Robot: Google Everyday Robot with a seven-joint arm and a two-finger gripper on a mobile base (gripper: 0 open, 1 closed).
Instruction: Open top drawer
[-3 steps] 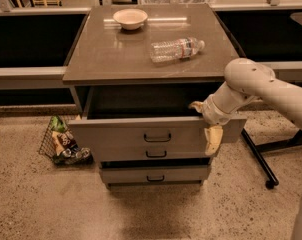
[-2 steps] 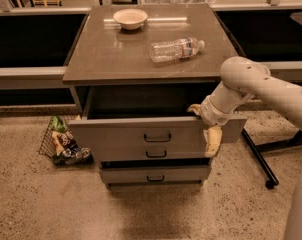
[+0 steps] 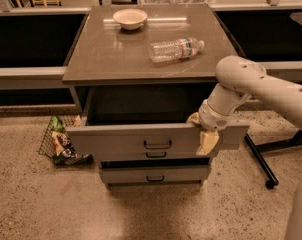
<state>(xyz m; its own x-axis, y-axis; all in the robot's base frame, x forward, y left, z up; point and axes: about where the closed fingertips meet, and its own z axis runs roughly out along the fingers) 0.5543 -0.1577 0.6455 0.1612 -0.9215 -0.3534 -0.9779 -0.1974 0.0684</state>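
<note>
Camera view: the top drawer (image 3: 116,136) stands pulled out, and the end effector (image 3: 202,131) is closing over its front panel toward 3 o'clock. Farther, at 12 o'clock, a bottle (image 3: 176,49) and a bowl (image 3: 130,18) rest on the surface (image 3: 106,59).

top drawer (image 3: 121,136): grey, flat matte front, widest of stack; small black loop handle (image 3: 157,144) at centre. Pulled out, level, dark interior exposed behind front. At right end of top edge, gripper (image 3: 201,130) closing astride front panel.
</note>
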